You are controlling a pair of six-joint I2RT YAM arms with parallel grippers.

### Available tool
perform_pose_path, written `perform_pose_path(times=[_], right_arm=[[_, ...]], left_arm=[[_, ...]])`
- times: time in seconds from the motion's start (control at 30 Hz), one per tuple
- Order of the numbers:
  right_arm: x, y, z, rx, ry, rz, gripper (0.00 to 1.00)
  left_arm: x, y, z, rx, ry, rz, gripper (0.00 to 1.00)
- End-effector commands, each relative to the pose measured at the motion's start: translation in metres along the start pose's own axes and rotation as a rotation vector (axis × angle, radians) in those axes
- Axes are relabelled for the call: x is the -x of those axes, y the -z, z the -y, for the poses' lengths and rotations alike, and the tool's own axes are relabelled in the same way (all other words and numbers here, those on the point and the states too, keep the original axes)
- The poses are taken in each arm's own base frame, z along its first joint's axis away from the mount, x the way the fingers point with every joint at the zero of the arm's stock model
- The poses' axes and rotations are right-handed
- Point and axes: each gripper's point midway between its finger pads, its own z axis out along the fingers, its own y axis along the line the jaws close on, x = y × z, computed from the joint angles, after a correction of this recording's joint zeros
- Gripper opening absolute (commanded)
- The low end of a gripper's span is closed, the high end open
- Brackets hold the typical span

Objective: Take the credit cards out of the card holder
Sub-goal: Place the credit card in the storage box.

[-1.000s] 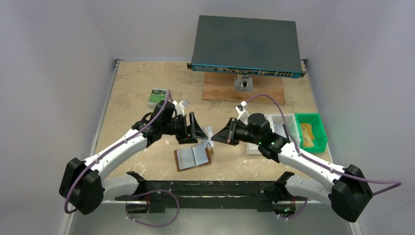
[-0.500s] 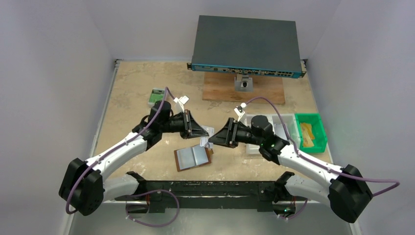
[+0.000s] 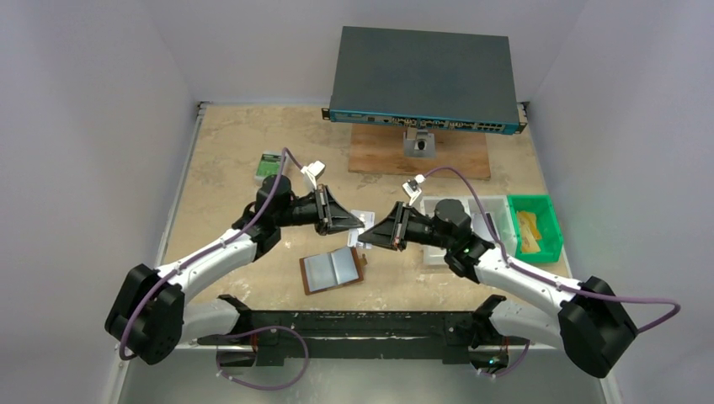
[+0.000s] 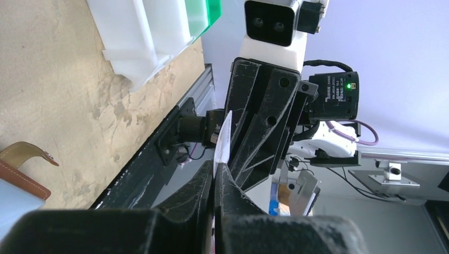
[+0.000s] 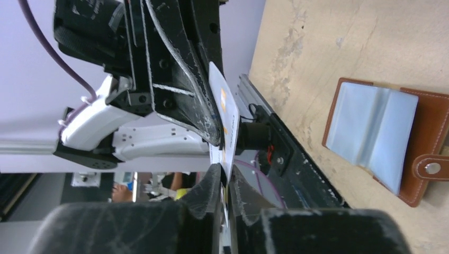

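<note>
The card holder lies open and flat on the table, brown leather with grey-blue pockets; it also shows in the right wrist view. Above it, my two grippers meet tip to tip in the air. A white credit card stands edge-on between them. My left gripper is shut on one end of it. My right gripper has its jaws pinched narrowly on the other end of the credit card, which bears orange marks. In the top view the credit card shows between both fingertips.
A network switch sits on a wooden board at the back. A green bin and a white tray stand at the right. A small green-and-white box lies at the back left.
My left gripper has closed on the card and swung toward the right one. My right gripper let its jaws out, then narrowed them again on the card. The card holder has not moved.
</note>
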Motion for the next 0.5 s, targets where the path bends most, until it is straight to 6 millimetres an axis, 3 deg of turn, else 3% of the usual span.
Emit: perform_pose_path(times=[0.0, 0.07, 0.13, 0.23, 0.37, 0.47], right_arm=[[0.002, 0.002, -0.025, 0.081, 0.038, 0.005, 0.00], [0.004, 0.003, -0.020, 0.050, 0.047, 0.015, 0.00], [0.006, 0.005, -0.018, 0.012, 0.069, 0.031, 0.00], [0.015, 0.012, -0.002, -0.117, 0.121, 0.084, 0.00], [0.033, 0.034, 0.024, -0.364, 0.184, 0.176, 0.00], [0.048, 0.061, 0.045, -0.588, 0.228, 0.234, 0.00]], left_arm=[[-0.002, 0.000, 0.013, -0.064, -0.020, -0.021, 0.00], [-0.003, 0.000, 0.011, -0.053, -0.025, -0.025, 0.12], [-0.003, 0.001, 0.009, -0.032, -0.031, -0.024, 0.36], [-0.005, 0.005, 0.000, 0.046, -0.037, -0.029, 0.64], [-0.005, 0.015, -0.018, 0.208, -0.081, -0.021, 0.89], [-0.003, 0.026, -0.025, 0.315, -0.119, -0.008, 0.95]])
